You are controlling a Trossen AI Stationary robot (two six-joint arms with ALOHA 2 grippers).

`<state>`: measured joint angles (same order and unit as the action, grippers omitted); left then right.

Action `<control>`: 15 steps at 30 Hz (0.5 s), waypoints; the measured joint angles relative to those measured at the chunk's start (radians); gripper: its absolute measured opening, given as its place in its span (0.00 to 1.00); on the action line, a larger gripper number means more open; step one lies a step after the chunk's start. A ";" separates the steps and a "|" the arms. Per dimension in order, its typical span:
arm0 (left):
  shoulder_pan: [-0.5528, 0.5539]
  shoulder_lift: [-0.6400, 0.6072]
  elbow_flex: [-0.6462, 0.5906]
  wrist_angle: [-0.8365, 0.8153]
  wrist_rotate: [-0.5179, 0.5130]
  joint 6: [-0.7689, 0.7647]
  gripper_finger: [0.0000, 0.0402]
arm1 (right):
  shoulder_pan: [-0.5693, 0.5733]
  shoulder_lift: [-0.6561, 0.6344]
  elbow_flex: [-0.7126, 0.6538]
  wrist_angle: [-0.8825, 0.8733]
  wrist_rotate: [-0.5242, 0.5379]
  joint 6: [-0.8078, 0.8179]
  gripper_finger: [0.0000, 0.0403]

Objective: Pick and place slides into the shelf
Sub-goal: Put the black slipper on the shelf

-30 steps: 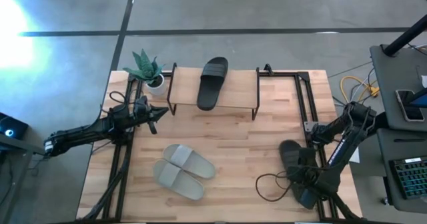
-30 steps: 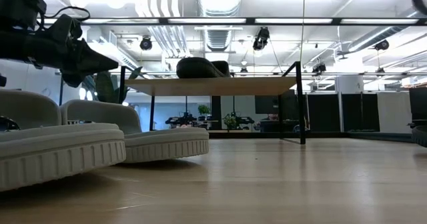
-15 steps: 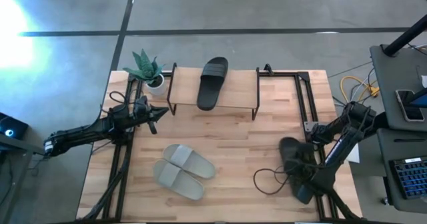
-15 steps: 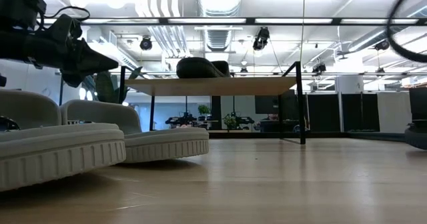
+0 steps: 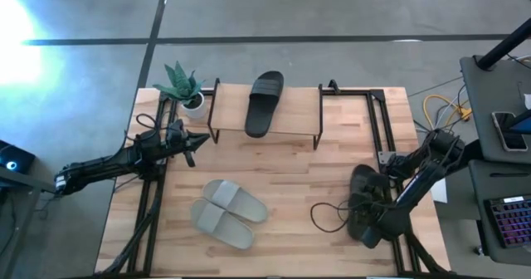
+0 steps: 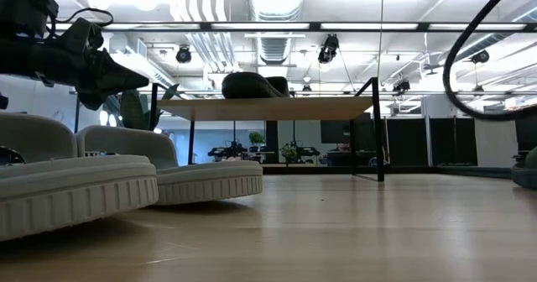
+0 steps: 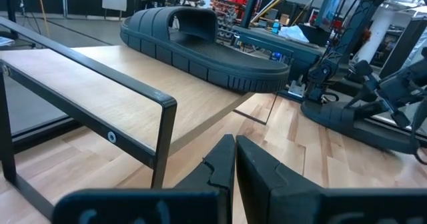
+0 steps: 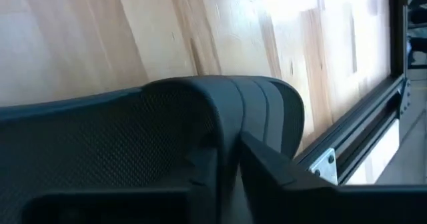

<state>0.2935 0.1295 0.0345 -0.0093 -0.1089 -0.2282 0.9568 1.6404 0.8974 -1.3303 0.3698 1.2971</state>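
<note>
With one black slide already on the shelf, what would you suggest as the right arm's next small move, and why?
Probably a short, slow lift. In the right wrist view the right gripper has its fingers closed on the strap of the second black slide, which sits near the table's right edge. The shelf has bare board beside the first black slide. The left gripper waits by the plant.
</note>
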 joint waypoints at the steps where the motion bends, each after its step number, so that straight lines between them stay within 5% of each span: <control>1: 0.000 0.000 0.000 0.000 0.000 0.000 0.00 | -0.002 0.009 -0.005 0.004 0.000 0.001 0.07; 8: 0.000 -0.001 0.000 0.001 0.000 0.000 0.00 | -0.052 0.034 0.074 -0.029 0.050 0.005 0.03; 15: 0.000 0.001 0.000 0.003 0.000 0.000 0.00 | -0.164 0.033 0.403 -0.142 0.451 -0.219 0.03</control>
<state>0.2933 0.1304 0.0343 -0.0063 -0.1089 -0.2282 0.7927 1.6733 1.3002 -1.4727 0.8203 1.0777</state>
